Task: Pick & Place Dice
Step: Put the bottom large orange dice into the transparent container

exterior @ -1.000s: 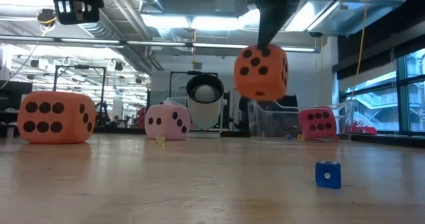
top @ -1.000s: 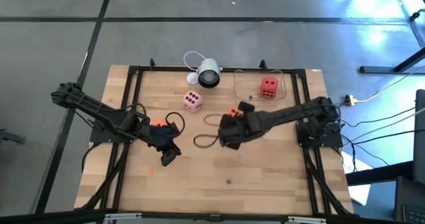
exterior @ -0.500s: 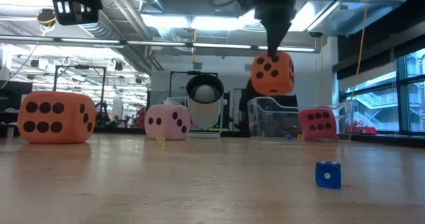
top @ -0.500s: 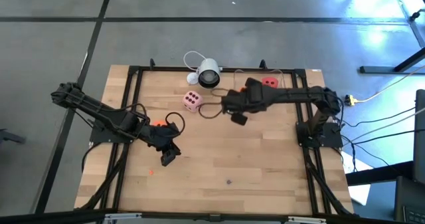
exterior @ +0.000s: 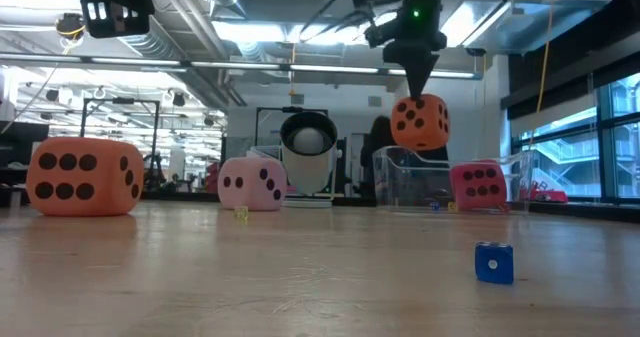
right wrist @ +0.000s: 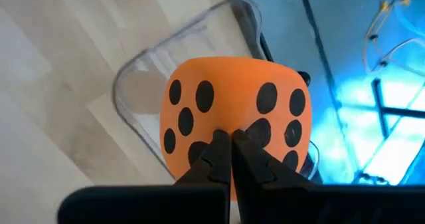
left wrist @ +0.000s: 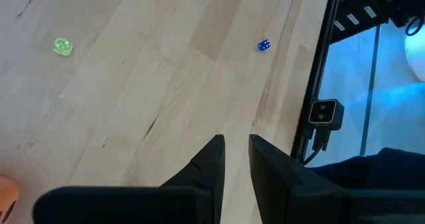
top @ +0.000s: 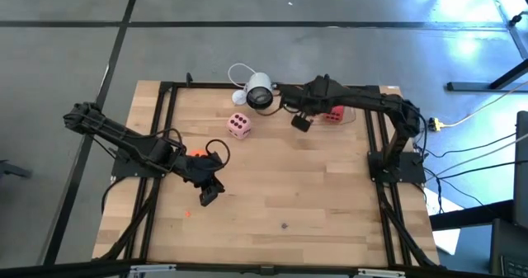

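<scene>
Pinched tightly together, the jaws of the right gripper (right wrist: 230, 147) hold a fold of an orange die (exterior: 420, 122), which is carried in the air above the clear tray (exterior: 400, 182) at the far right of the table (top: 330, 212). In the low view the die is seen hanging under the fingertips, apart from the tray rim. A red die (top: 334, 114) is already lying in the tray, on its far right side. The left gripper (left wrist: 232, 161) is waiting high over the wood at the near left, its jaws nearly closed on nothing. Another orange die (exterior: 84, 178) is resting just beside it, and a pink die (top: 239, 126) is standing near the white camera (top: 259, 91). The step in hand is judged to be the placing. For a good result, the die should be brought over the free part of the tray, away from the red die, and lowered below the rim before the jaws are opened. Because only a small fold is gripped, the soft cube may swing, so a slow descent is advised, or it could bounce out.
</scene>
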### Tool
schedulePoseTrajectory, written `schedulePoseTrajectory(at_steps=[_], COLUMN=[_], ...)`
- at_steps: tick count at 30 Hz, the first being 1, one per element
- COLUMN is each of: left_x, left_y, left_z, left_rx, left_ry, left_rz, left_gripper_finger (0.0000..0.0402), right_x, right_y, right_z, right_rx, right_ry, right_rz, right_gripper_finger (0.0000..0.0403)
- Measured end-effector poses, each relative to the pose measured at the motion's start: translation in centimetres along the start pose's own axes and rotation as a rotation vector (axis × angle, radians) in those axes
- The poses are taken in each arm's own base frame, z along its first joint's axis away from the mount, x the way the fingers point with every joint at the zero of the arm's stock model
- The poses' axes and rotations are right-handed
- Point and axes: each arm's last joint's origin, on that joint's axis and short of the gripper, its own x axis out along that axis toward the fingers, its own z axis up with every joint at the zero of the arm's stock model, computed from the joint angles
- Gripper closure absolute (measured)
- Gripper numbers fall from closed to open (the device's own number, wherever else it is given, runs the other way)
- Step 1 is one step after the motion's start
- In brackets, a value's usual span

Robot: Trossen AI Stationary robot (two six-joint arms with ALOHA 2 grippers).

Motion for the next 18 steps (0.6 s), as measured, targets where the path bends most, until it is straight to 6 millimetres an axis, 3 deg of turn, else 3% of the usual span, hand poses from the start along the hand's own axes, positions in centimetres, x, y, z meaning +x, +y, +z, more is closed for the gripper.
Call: schedulePoseTrajectory(at_steps=[10, 18], left_x=[0.0, 0.0], left_y=[0.0, 0.0], left_z=[0.0, 0.1], left_rx=[0.003, 0.008], left_ry=[0.0, -0.001], left_rz=[0.0, 0.001], left_gripper_finger=[0.0338, 0.0338], right_x=[2.2, 4.6], right_y=[-3.4, -4.1], right_z=[1.1, 1.8], right_rx=[0.111, 0.145], right_ry=[0.011, 0.078], right_rz=[0.073, 0.101], right_gripper_finger=[0.0402, 0.0402])
